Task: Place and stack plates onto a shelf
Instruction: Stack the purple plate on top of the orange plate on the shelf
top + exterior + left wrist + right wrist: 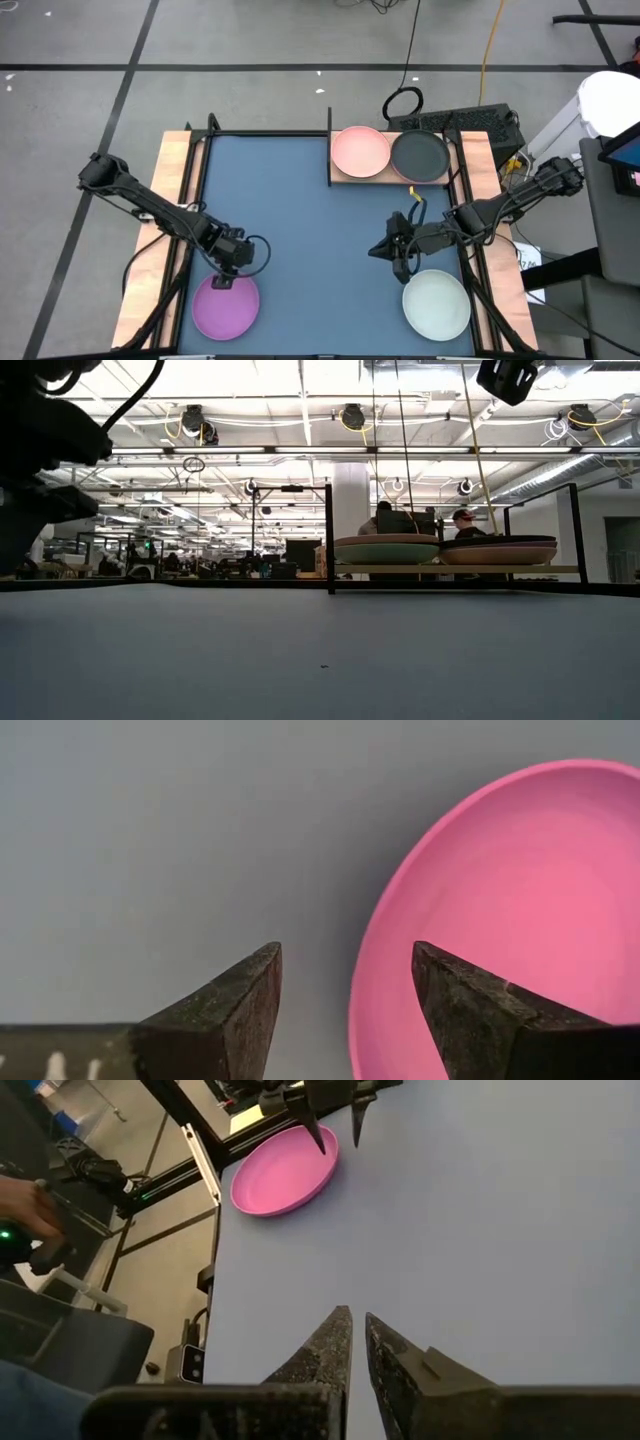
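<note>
A purple plate (pixel 225 306) lies flat on the blue mat near the table's near-left corner. My left gripper (pixel 227 280) hangs over its far rim, open. In the left wrist view (pixel 345 948) one finger stands outside the plate's rim (pixel 365 990) and the other over the bowl; no touch shows. A pale mint plate (pixel 437 304) lies near the near-right corner. My right gripper (pixel 377 250) is shut and empty, just beyond that plate, pointing left (pixel 358 1318). The wooden shelf (pixel 345 177) at the far edge carries a stack topped by a pink plate (pixel 360 151) and one topped by a black plate (pixel 420 155).
The shelf's black upright rail (pixel 330 145) stands at its left end. In the low view both stacks (pixel 387 548) (pixel 500 548) show more than one plate. Bare blue mat (pixel 290 220) lies between the arms and the shelf. People (pixel 462 520) sit beyond the table.
</note>
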You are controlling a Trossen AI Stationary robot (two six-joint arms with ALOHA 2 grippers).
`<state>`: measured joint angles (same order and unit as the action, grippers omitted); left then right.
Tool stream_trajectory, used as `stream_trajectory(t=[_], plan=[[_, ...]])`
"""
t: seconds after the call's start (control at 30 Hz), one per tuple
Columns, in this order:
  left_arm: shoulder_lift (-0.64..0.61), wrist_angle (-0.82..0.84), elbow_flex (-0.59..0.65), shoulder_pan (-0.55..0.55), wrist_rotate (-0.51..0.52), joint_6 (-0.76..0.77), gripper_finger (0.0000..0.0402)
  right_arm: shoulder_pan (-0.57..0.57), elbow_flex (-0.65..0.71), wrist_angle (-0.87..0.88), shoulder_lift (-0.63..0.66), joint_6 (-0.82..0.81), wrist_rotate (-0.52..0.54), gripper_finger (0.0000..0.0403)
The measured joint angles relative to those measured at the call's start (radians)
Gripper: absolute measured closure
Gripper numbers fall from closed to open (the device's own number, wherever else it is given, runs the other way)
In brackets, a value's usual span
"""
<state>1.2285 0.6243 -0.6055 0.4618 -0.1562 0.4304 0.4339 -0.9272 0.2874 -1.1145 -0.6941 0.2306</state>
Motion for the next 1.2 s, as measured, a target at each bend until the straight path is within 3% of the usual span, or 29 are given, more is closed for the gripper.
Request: stream_trajectory(t=[0.53, 0.83, 0.97, 1.2], plan=[[0.021, -0.048, 0.039, 0.003, 0.04, -0.04, 0.0174, 0.0, 0.0, -0.089, 0.0, -0.001, 0.0, 0.0385], [0.072, -0.077, 0.039, 0.068, 0.035, -0.004, 0.0178, 0.0, 0.0, -0.089, 0.0, -0.001, 0.0, 0.0385], [0.081, -0.083, 0.039, 0.105, 0.034, 0.027, 0.0216, 0.0, 0.0, -0.089, 0.004, -0.001, 0.0, 0.0385], [0.081, -0.084, 0.037, 0.135, 0.04, 0.101, 0.032, 0.0, 0.0, -0.085, 0.027, 0.002, 0.0, 0.0385]])
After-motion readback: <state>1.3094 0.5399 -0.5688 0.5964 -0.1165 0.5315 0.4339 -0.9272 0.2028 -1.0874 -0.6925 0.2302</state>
